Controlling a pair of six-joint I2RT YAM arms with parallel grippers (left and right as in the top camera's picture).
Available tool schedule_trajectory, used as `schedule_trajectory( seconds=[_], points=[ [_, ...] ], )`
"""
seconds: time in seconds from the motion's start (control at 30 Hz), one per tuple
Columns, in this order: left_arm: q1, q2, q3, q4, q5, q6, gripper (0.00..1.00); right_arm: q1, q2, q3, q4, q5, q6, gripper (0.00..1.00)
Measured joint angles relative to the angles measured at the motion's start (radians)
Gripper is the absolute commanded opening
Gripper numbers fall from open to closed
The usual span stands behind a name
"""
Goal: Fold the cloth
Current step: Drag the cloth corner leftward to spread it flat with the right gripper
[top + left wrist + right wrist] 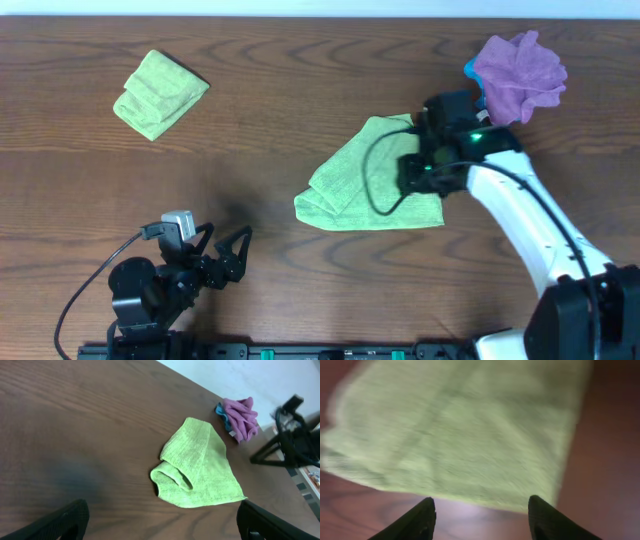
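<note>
A light green cloth (350, 185) lies partly folded in the middle of the table, with a doubled-over flap at its left end. It also shows in the left wrist view (200, 467) and blurred in the right wrist view (460, 430). My right gripper (480, 510) is open and empty, hovering just over the cloth's right edge; from overhead its wrist (432, 165) covers that edge. My left gripper (232, 255) is open and empty near the front left of the table, well away from the cloth; its fingertips frame the left wrist view (162, 520).
A second green cloth (158, 92) lies folded at the back left. A purple cloth (518, 72) on top of something blue is bunched at the back right; it also shows in the left wrist view (241, 417). Dark wood table (260, 120).
</note>
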Motion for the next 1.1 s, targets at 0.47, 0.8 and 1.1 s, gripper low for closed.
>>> schedule_trajectory(
  seconds=[0.47,0.8,1.1],
  points=[
    [0.0,0.002,0.0,0.045,-0.028,0.066,0.95,0.264,0.151,0.0,0.183,-0.045,-0.18,0.63],
    [0.0,0.002,0.0,0.045,-0.098,0.136,0.95,0.345,0.202,0.006,0.206,0.067,-0.257,0.64],
    [0.0,0.002,0.0,0.045,-0.115,0.139,0.95,0.349,0.257,0.013,0.249,0.108,-0.277,0.63]
  ],
)
